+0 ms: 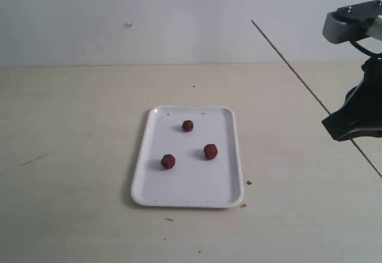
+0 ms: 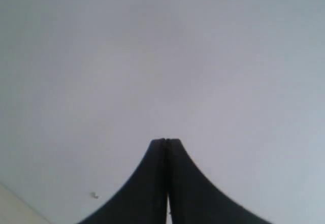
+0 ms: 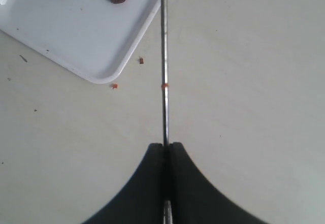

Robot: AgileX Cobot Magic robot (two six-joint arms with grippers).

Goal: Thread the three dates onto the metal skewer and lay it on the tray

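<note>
Resting apart on the flat white rectangular tray (image 1: 190, 182), the three wrinkled reddish-brown dates (image 1: 210, 151) lie well clear of my right gripper (image 3: 166, 145), which pinches the thin grey metal skewer (image 3: 164, 56) aloft; my left gripper (image 2: 166, 141) is pressed together, empty.

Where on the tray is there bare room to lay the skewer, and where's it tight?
Bare: the tray strip nearer the camera than the three dates. The table left of the tray is open too. Crowded: tray middle, dates spread across it.

no readable text, no labels, no numbers anywhere
</note>
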